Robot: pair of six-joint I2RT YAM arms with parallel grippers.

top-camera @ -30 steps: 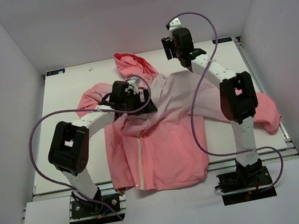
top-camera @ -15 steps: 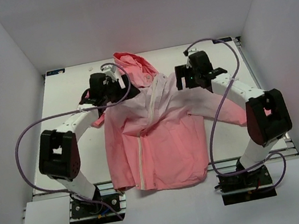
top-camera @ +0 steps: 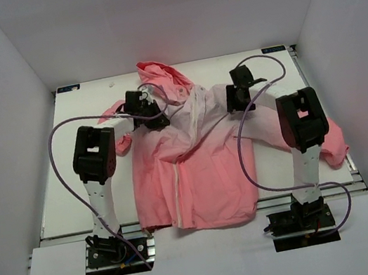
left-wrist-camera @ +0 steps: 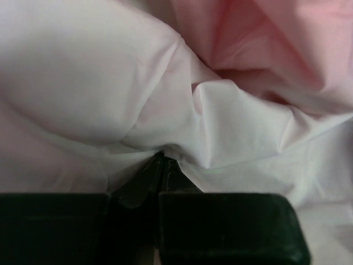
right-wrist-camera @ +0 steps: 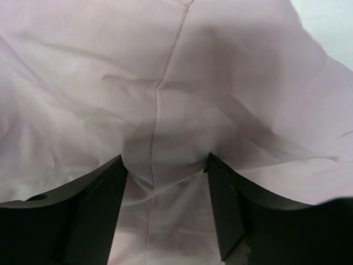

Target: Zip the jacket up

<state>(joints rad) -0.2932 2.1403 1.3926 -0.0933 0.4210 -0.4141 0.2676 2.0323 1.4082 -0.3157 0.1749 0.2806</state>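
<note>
The pink jacket [top-camera: 205, 176] lies front-up on the white table, hood [top-camera: 159, 78] at the far side. Its whitish zipper [top-camera: 177, 188] runs up the front, and the two front edges part towards the collar. My left gripper [top-camera: 145, 110] is down on the jacket's left shoulder. In the left wrist view it [left-wrist-camera: 163, 157] is shut on a pinched fold of pale fabric [left-wrist-camera: 231, 121]. My right gripper [top-camera: 239, 103] presses on the right shoulder. There it [right-wrist-camera: 164, 165] stands open, with a seamed bulge of fabric [right-wrist-camera: 165, 99] between its dark fingers [right-wrist-camera: 99, 193].
White walls enclose the table [top-camera: 59, 195] on the left, right and far sides. The right sleeve [top-camera: 333, 143] reaches the table's right edge. Purple cables [top-camera: 62, 173] loop beside both arms. A small white speck [top-camera: 111, 85] lies near the far left corner.
Both arms have folded in and come down onto the jacket's shoulders. The left gripper has shut on a fold of fabric. The right jaws have narrowed a little.
</note>
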